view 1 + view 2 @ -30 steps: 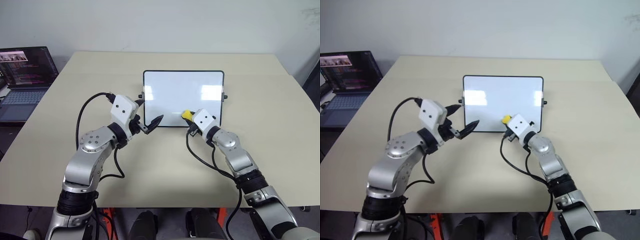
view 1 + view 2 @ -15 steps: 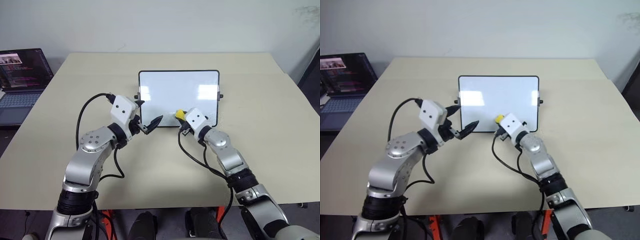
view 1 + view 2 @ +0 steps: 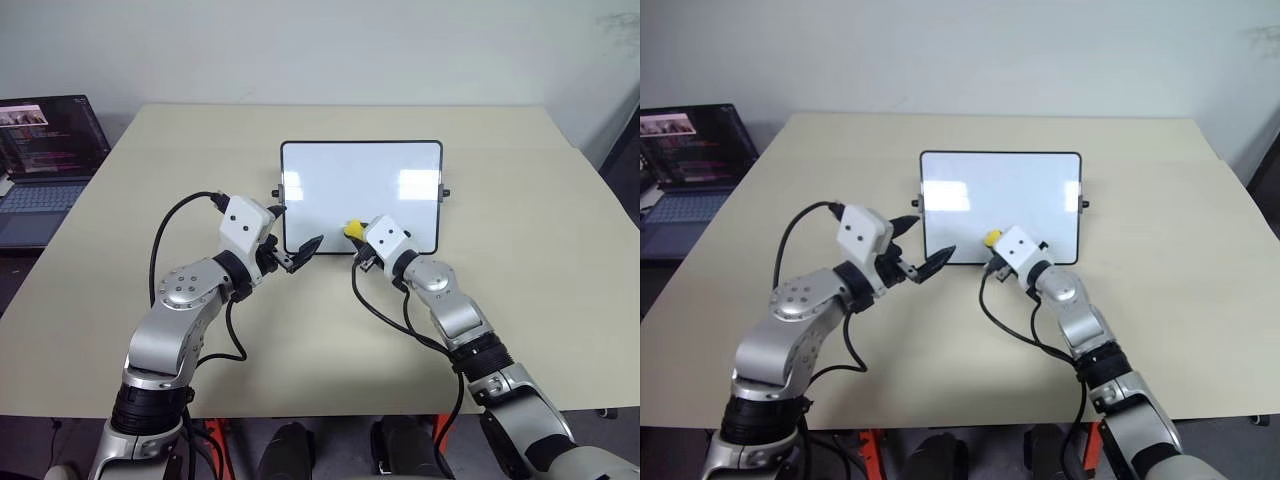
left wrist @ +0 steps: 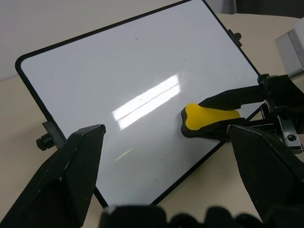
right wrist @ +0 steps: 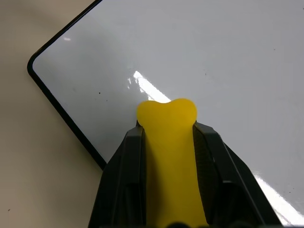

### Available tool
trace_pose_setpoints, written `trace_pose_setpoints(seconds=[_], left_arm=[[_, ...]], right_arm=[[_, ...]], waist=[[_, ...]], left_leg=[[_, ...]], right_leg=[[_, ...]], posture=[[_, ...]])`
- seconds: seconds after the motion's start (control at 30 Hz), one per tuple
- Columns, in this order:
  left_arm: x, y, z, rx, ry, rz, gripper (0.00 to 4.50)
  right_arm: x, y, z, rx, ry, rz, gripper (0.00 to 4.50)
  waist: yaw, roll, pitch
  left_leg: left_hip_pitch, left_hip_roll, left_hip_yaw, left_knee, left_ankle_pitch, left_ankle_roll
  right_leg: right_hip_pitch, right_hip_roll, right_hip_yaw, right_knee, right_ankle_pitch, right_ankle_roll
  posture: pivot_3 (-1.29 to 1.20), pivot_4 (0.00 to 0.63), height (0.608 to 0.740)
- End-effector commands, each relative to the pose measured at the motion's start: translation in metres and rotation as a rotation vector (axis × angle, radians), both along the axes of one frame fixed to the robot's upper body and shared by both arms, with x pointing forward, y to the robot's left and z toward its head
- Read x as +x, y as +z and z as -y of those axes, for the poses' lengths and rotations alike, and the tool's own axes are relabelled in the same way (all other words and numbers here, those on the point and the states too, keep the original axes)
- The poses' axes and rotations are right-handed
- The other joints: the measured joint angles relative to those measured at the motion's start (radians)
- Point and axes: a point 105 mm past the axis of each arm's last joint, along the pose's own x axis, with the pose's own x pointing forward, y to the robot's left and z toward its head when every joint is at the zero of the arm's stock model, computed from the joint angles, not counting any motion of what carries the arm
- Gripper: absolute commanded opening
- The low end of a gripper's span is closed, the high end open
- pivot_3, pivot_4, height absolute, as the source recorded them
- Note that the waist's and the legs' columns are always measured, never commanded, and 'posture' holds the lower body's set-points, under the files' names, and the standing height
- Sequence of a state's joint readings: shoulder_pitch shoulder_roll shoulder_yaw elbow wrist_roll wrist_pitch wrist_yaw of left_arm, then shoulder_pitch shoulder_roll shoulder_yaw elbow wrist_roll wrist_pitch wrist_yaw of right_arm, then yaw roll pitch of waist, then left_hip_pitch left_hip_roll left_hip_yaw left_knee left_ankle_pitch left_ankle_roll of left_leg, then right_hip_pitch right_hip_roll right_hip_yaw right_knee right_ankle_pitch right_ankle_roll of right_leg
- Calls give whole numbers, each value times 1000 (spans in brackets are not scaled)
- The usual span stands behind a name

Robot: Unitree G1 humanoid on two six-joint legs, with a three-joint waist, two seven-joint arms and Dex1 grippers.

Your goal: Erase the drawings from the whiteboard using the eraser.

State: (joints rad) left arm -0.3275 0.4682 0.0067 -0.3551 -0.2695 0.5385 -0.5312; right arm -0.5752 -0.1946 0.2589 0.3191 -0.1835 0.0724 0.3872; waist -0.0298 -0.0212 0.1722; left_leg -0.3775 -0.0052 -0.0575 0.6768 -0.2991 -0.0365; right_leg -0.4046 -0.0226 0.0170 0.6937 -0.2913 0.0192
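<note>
The whiteboard point(image 3: 370, 180) stands propped near the middle of the beige table, its face plain white with glare. No drawings are in view on it. My right gripper point(image 3: 358, 236) is shut on the yellow eraser point(image 5: 167, 142), whose black underside presses against the board near its lower edge, a little left of centre. My left gripper point(image 3: 294, 228) is open beside the board's lower left corner, one finger by the side knob point(image 3: 277, 194), and it holds nothing.
An open laptop point(image 3: 45, 150) sits off the table's left side. Bare tabletop point(image 3: 520, 230) lies to the board's right and behind it. Black cables point(image 3: 375, 305) loop from both wrists over the table's front.
My right gripper has slid the eraser to the left along the lower part of the board. The left gripper has kept its place. The head views have shifted slightly.
</note>
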Motion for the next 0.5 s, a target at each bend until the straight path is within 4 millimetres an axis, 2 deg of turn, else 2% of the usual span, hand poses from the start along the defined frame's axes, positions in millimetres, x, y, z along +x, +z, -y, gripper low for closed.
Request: trace_pose_setpoints(seconds=[0.03, 0.17, 0.23, 0.5], left_arm=[[-2, 16, 3, -6, -19, 65, 4500], [0, 16, 8, -9, -35, 65, 4500], [1, 17, 9, -9, -41, 65, 4500], [2, 17, 8, -7, -44, 65, 4500]], right_arm=[[2, -4, 22, -36, -50, 0, 1102], [2, -10, 47, -70, -100, -11, 1102], [1, -11, 53, -76, -112, -13, 1102], [1, -10, 56, -76, -124, -10, 1102]], waist=[[4, 0, 0], [6, -1, 0], [6, -1, 0], [6, -1, 0]], left_leg=[[0, 0, 0, 0, 0, 0], [-1, -1, 0, 1, 0, 0], [-1, -1, 0, 1, 0, 0], [0, -1, 0, 1, 0, 0]], right_leg=[[0, 0, 0, 0, 0, 0], [0, -1, 0, 0, 0, 0], [1, -1, 0, 0, 0, 0], [1, 0, 0, 0, 0, 0]], posture=[[0, 150, 740], [0, 150, 740], [0, 150, 740], [0, 150, 740]])
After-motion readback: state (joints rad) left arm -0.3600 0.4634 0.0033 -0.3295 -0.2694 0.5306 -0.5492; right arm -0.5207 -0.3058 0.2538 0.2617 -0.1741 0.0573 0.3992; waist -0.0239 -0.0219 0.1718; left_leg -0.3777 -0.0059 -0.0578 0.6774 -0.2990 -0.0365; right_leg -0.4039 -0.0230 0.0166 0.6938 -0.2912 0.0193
